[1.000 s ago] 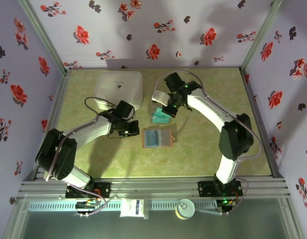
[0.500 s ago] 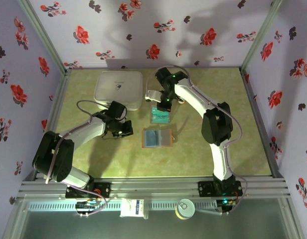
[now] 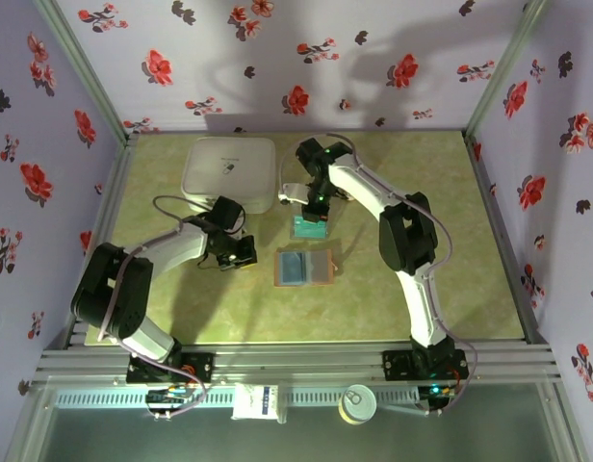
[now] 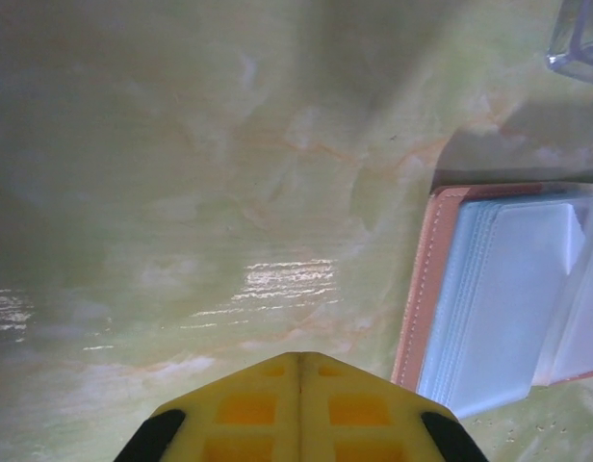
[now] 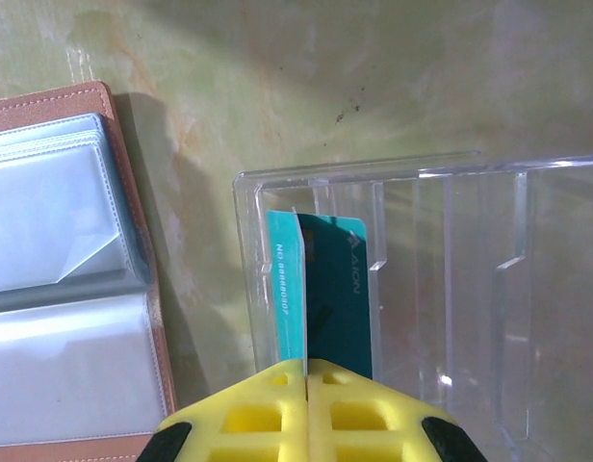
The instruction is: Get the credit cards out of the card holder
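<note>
The card holder [image 3: 303,267] lies open on the table, tan with pale clear pockets; it also shows in the left wrist view [image 4: 499,298] and the right wrist view [image 5: 65,289]. My right gripper [image 3: 314,204] hangs over the clear tray [image 3: 309,227]. Its jaws [image 5: 304,364] are shut on a thin credit card [image 5: 303,289] seen edge-on. A teal credit card [image 5: 340,289] lies flat in the tray's left slot beneath it. My left gripper [image 3: 239,252] sits just left of the card holder, low over the table, jaws [image 4: 298,356] shut and empty.
A big white square box [image 3: 229,173] stands at the back left, close to the tray. The clear tray [image 5: 451,289] has several slots to the right of the teal card. Metal frame rails and flowered walls enclose the green table [image 3: 447,301].
The right arm has folded in, its elbow swinging left, and its gripper has shifted slightly left over the tray. The left gripper has barely moved.
</note>
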`<control>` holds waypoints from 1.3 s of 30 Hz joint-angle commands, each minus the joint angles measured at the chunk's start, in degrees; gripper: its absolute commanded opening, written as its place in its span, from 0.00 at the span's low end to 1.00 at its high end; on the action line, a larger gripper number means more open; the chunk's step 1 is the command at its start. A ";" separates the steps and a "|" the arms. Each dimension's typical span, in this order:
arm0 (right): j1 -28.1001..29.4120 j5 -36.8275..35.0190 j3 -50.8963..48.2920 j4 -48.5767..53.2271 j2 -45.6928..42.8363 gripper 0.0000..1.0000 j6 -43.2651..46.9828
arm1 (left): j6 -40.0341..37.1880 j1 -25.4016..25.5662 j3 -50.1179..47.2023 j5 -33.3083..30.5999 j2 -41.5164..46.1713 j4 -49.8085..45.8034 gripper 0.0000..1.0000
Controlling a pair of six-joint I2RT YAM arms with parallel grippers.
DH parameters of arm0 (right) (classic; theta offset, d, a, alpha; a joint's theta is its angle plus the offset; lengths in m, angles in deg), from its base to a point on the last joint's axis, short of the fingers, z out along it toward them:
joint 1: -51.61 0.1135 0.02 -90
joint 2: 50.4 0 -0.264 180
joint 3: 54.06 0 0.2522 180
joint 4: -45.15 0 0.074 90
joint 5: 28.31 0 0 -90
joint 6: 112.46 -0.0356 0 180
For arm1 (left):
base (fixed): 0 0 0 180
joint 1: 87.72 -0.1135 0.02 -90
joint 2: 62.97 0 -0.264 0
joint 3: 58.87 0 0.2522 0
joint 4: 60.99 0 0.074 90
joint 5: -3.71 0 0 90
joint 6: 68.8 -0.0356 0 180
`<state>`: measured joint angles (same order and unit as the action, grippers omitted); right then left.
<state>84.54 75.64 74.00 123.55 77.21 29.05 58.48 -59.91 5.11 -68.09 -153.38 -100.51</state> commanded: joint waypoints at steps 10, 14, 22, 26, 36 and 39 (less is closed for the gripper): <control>-1.77 -2.08 2.92 3.23 -3.95 0.16 -1.02 | -2.32 -0.74 6.66 2.72 -1.25 -2.71 0.09; -1.70 -1.50 0.39 0.71 -7.71 0.17 -7.02 | -0.81 -0.69 7.30 4.54 -1.26 -1.44 0.09; 0.56 -1.88 -21.61 -24.18 -21.03 0.23 -39.45 | 2.12 1.68 4.91 4.56 -0.04 1.83 0.08; 2.42 -5.27 -34.41 -35.38 -27.73 0.25 -59.81 | 2.96 4.17 3.94 4.58 -1.01 3.59 0.08; 7.56 -2.71 -55.48 -49.66 -35.56 0.19 -87.44 | 5.39 9.51 2.54 1.91 -5.56 6.10 0.04; 8.33 -1.50 -55.77 -47.23 -34.65 0.19 -89.68 | 5.62 10.04 2.85 0.72 -7.25 5.47 0.01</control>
<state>92.08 72.63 18.79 78.66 43.12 -53.02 62.89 -50.36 8.25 -65.38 -159.11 -95.09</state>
